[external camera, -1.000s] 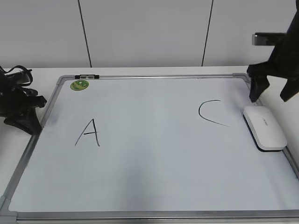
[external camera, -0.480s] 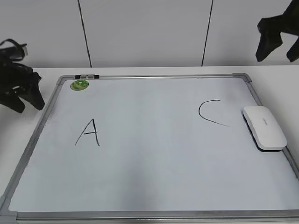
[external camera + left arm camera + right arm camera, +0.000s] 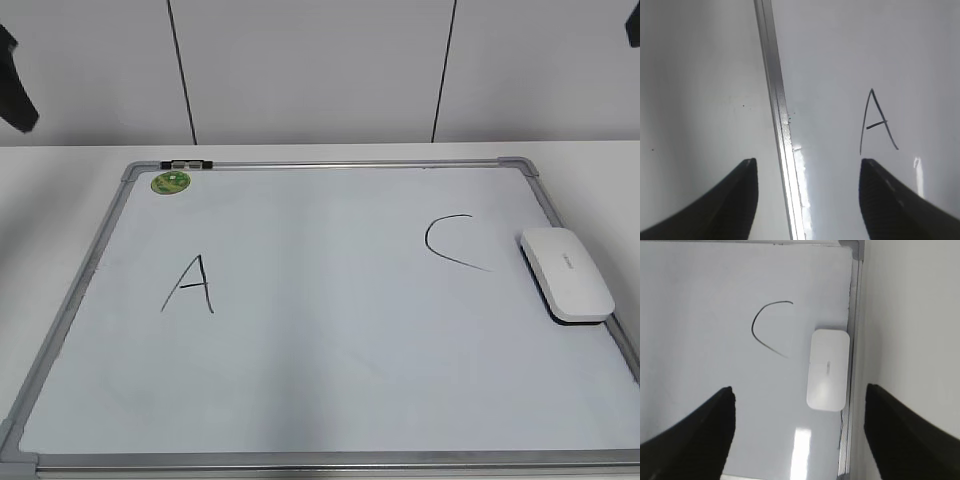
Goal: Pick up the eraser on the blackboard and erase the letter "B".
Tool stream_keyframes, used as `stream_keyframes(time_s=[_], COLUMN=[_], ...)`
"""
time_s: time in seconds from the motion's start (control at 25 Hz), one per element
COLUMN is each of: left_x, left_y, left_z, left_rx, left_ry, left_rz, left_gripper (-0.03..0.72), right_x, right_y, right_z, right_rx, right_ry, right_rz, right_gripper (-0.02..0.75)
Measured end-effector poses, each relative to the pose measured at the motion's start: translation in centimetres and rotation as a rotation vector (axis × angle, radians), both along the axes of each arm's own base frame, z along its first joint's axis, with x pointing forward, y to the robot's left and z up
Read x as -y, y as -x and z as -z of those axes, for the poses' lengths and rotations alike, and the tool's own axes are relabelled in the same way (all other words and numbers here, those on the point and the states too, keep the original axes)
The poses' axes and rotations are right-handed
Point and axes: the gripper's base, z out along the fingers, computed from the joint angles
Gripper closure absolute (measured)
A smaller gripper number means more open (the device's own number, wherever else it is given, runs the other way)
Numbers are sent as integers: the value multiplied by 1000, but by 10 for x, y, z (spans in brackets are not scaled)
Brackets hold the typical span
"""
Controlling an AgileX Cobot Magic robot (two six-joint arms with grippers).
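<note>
The blackboard lay flat on the white desk, filling most of the exterior view. On its pale surface only two letters showed: a black "A" toward the left and a black "C" toward the right. Between them the surface was bare; no letter "B" could be found in any view, so the erasing looked finished, as a judgement from the clean middle. The eraser rested on the blackboard at its right edge, just beside the "C" and touching the frame side, held by nothing. What seemed left was little or nothing beyond parking the arms.

The exterior view showed the whole blackboard at once, including a small green magnet near the upper left corner, but the tools were almost out of it: only dark scraps at the top corners.

The wrist views supplied them. In the left wrist view the left tool hung high above the blackboard's left frame rail, its fingers spread wide with nothing between them, the "A" beyond. In the right wrist view the right tool was likewise spread and empty, well above the eraser and the "C".
</note>
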Motion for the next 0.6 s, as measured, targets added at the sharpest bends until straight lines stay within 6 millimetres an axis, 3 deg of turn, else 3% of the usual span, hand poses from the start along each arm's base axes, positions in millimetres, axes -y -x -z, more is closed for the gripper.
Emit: stream_keyframes(time_s=[0.2, 0.32, 0.44, 0.6], left_x=[17, 27, 30, 27], left_y=[43, 76, 115, 177], left_z=[-63, -86, -92, -83], left_rx=[169, 232, 241, 243], left_ry=[-2, -1, -7, -7], left_rz=[36, 56, 47, 31], left_gripper=[224, 225, 225, 226], right_x=[0, 1, 3, 3], right_y=[55, 88, 122, 161], right_z=[5, 14, 25, 40], right_rx=[-5, -9, -6, 10], right_ry=[8, 20, 37, 40], right_rz=[2, 4, 8, 9], right_gripper=[144, 144, 145, 144])
